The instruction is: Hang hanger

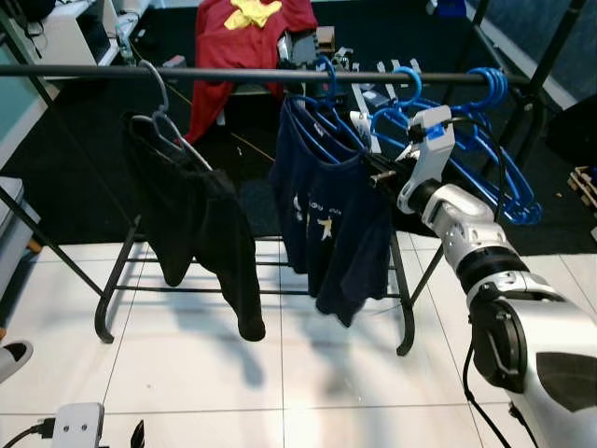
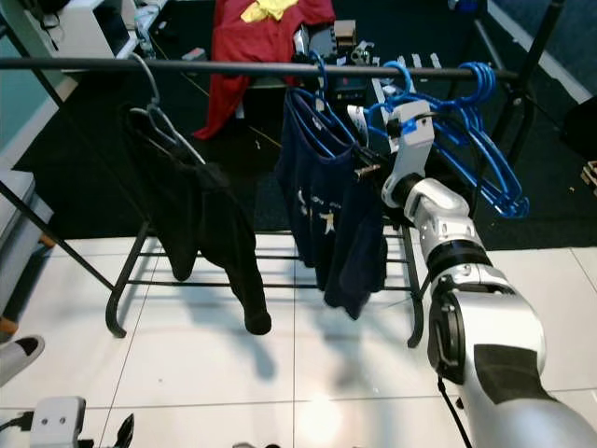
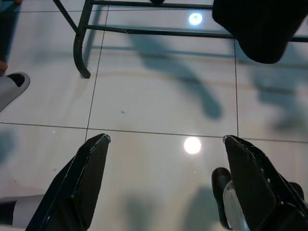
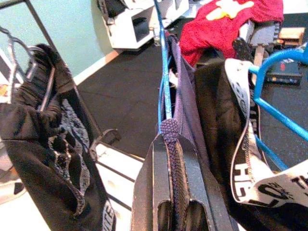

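Note:
A blue hanger point(image 4: 163, 72) carrying a navy T-shirt point(image 1: 326, 215) hangs by its hook point(image 1: 326, 75) from the black rail point(image 1: 187, 71) of a clothes rack. My right gripper point(image 1: 378, 171) reaches in at the shirt's right shoulder. In the right wrist view its fingers point(image 4: 169, 130) are shut on the blue hanger wire and the shirt's edge. My left gripper point(image 3: 166, 144) hangs low over the white tiles, open with nothing between its fingers.
A black garment point(image 1: 201, 224) on a grey hanger point(image 1: 160, 112) hangs further left on the rail. Several bare blue hangers point(image 1: 485, 140) crowd the right end. A red garment point(image 1: 242, 47) lies behind the rack. A person's shoe point(image 1: 11, 357) is at the left edge.

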Controlling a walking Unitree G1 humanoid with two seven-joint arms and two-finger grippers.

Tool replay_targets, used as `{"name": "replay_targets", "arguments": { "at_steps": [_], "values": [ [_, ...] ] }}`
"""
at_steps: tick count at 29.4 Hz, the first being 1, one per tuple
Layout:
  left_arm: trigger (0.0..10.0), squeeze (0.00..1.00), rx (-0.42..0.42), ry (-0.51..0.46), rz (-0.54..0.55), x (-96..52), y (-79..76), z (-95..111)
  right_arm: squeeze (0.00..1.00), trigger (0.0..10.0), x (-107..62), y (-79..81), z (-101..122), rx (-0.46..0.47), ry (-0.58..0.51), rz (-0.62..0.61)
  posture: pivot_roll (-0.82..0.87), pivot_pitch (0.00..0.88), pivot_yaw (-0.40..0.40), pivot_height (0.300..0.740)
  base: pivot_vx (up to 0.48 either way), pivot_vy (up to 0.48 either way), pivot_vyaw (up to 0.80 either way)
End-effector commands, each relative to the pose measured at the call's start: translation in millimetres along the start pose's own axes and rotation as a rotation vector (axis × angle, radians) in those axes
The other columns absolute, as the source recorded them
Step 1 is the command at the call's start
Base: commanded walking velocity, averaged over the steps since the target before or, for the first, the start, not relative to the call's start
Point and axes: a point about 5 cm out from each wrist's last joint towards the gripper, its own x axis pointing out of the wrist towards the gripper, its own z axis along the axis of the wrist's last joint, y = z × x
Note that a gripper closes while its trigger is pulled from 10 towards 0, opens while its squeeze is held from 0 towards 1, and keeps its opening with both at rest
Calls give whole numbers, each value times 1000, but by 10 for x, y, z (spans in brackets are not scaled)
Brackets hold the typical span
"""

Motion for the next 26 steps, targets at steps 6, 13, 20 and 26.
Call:
{"name": "replay_targets", "arguments": {
  "at_steps": [6,13,20,26],
  "values": [
    [10000,0,-24,22,15,102,-49,-32,0,0,-4,5,241,-9,-139,76,39,98,3,740,0,0,0],
    [10000,0,-71,25,40,286,-73,42,0,0,-76,167,76,-16,-127,318,6,56,4,740,0,0,0],
    [10000,0,-82,30,38,374,-88,75,0,0,-222,210,-185,30,-112,353,-19,37,13,740,0,0,0],
    [10000,0,-84,14,32,469,-101,153,0,0,-384,185,-408,39,-62,330,-40,13,12,740,0,0,0]
  ]
}}
